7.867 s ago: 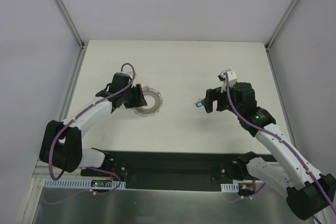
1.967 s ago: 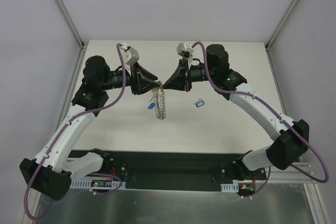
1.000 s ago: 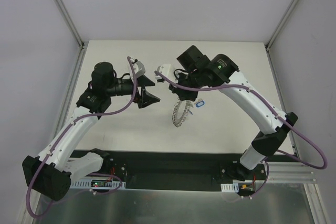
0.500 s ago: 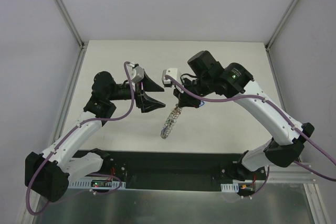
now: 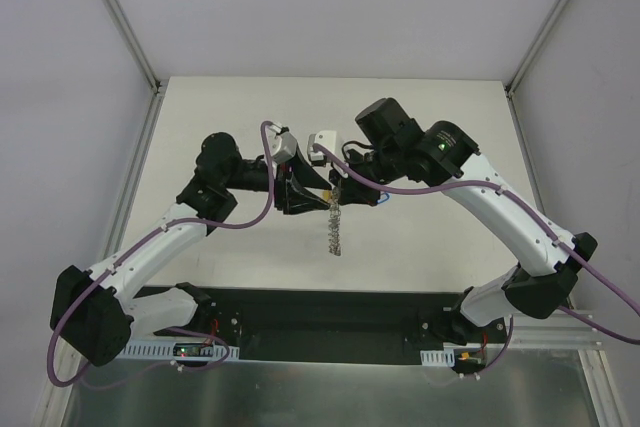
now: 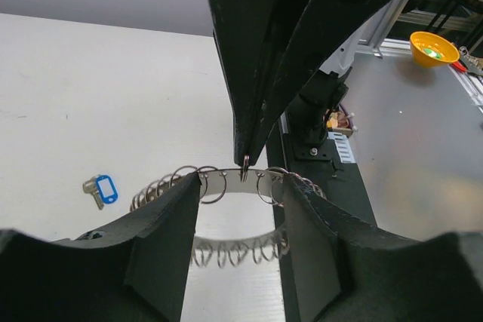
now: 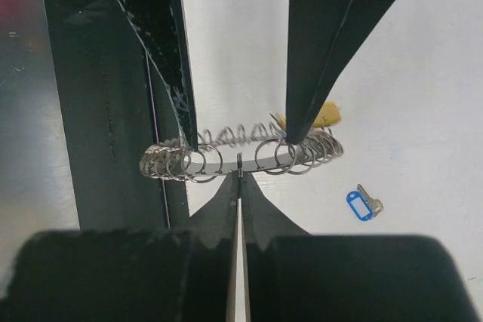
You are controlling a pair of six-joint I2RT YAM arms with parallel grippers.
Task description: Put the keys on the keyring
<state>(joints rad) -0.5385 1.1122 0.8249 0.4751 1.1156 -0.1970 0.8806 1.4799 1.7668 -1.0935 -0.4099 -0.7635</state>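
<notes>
Two grippers meet mid-frame in the top view: right gripper (image 5: 340, 187) pinches the keyring (image 5: 333, 232), hanging edge-on above the white table (image 5: 230, 117); left gripper (image 5: 318, 197) just beside it, grey walls (image 5: 330, 7) around. Left wrist: my left fingers (image 6: 162, 239) stand apart, straddling the ring's top arc, nothing clamped; I'd close slow and square on the band before the right releases. One blue key (image 6: 102, 188) lies lower left on the table, off the ring; steel bench (image 6: 423, 133) at right. Right wrist: right jaws shut on the band.

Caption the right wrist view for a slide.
Right fingers pinch the keyring; left fingers bracket it; a blue key lies apart.
</notes>
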